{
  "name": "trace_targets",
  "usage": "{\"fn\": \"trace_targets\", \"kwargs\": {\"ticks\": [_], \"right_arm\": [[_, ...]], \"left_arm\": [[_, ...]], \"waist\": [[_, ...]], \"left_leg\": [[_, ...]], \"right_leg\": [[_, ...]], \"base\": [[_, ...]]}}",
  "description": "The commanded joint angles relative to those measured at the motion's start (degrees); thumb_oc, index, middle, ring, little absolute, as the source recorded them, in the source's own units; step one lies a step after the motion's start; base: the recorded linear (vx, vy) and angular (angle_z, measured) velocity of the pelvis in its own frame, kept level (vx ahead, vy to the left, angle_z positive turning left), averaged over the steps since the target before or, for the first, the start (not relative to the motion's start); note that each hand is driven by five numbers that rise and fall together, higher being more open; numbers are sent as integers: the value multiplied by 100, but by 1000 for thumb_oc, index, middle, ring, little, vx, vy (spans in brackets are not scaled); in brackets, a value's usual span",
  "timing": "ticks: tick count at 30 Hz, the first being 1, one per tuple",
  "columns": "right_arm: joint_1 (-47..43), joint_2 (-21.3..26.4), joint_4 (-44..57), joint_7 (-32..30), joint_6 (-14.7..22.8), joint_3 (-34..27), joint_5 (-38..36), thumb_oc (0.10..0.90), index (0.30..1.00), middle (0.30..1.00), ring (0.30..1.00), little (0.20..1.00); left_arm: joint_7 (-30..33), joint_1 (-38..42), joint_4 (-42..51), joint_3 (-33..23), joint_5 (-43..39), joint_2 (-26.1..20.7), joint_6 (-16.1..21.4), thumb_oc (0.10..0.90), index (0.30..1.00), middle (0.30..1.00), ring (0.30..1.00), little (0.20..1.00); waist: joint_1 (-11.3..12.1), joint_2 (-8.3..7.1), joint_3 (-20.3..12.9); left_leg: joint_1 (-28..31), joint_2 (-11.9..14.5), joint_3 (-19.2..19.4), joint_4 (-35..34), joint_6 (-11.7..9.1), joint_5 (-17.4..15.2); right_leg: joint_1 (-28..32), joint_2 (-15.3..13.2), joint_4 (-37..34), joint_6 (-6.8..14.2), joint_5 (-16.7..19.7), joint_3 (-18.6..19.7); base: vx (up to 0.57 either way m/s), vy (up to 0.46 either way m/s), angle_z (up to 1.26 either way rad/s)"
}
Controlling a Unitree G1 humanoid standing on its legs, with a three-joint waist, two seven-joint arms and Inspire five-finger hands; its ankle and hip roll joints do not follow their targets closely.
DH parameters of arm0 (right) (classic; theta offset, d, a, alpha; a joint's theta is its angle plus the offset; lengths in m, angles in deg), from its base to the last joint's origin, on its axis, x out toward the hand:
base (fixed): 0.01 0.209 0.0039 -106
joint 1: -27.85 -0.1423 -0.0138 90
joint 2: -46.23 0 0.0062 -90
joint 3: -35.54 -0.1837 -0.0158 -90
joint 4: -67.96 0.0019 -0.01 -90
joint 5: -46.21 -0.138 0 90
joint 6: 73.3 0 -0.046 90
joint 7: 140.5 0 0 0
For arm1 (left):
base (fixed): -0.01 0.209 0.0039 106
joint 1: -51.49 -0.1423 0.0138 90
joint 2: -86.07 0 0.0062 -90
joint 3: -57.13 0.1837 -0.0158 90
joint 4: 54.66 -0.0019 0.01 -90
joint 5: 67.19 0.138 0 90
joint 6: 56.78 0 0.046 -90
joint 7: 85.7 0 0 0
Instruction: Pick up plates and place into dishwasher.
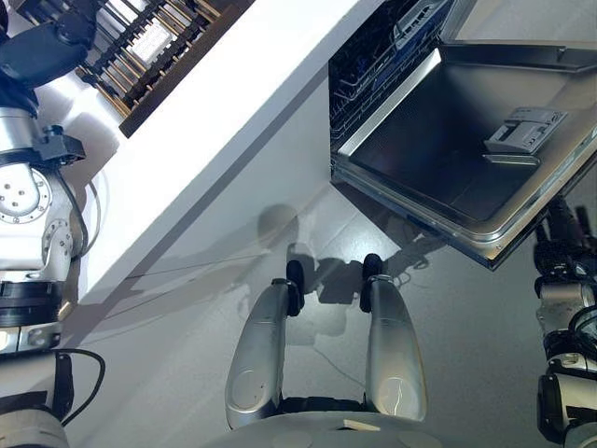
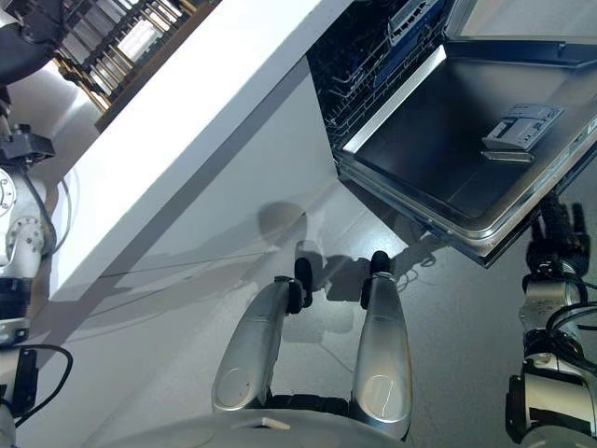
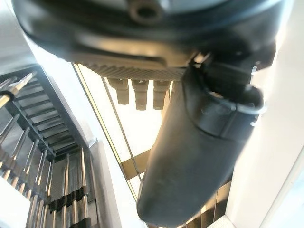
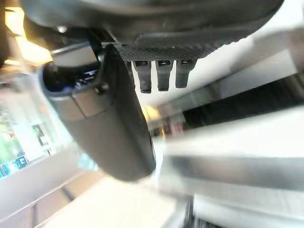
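An open dishwasher fills the upper right: its steel door (image 1: 438, 159) is folded down, and its dark wire rack (image 1: 368, 61) shows inside. A dark slatted dish rack (image 1: 154, 42) stands on the white counter (image 1: 215, 121) at the upper left. Pale shapes sit between its bars; I cannot tell if they are plates. My left hand (image 1: 42, 47) is raised beside that rack, fingers straight and thumb out (image 3: 199, 156), holding nothing. The right hand (image 2: 555, 233) hangs just below the door's outer edge, also with straight fingers (image 4: 109, 128) and nothing in it.
The counter's long front edge runs diagonally across the view, with grey floor (image 1: 187, 327) below it. The lowered door juts out over the floor on the right. A grey detergent compartment (image 1: 522, 131) sits on the door's inner face. Metal tines of the rack (image 3: 42, 161) show close to my left hand.
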Motion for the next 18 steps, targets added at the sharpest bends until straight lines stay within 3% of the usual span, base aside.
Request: {"fn": "trace_targets", "kwargs": {"ticks": [1,7,14,18], "right_arm": [[-509,-566,590,1315,-888,728,-140,800,900,900,900,900],[-775,-556,1693,1977,-1496,1360,-87,800,900,900,900,900],[-818,-806,3863,2616,-1735,1877,165,800,900,900,900,900],[-973,-1019,4726,2623,-1786,2024,479,800,900,900,900,900]], "left_arm": [[82,-312,-139,-6,388,475,711,800,900,900,900,900],[11,-351,-46,75,406,455,719,800,900,900,900,900],[-2,-609,2,43,446,518,835,800,900,900,900,900],[-27,-598,-71,45,437,526,871,800,900,900,900,900]], "waist": [[215,-205,-4],[326,-286,4],[378,-426,4],[400,-486,4]], "left_leg": [[223,-497,260,-480,437,-242],[283,-446,291,-662,468,-25],[471,-443,277,-844,496,53],[547,-442,270,-889,498,59]], "right_leg": [[141,379,514,-328,-704,-524],[196,309,291,-308,-440,-602],[438,304,-77,-213,-271,-620],[566,316,-235,-183,-213,-628]], "base": [[86,42,-5],[-32,21,-4],[3,5,-8],[3,6,-10]]}}
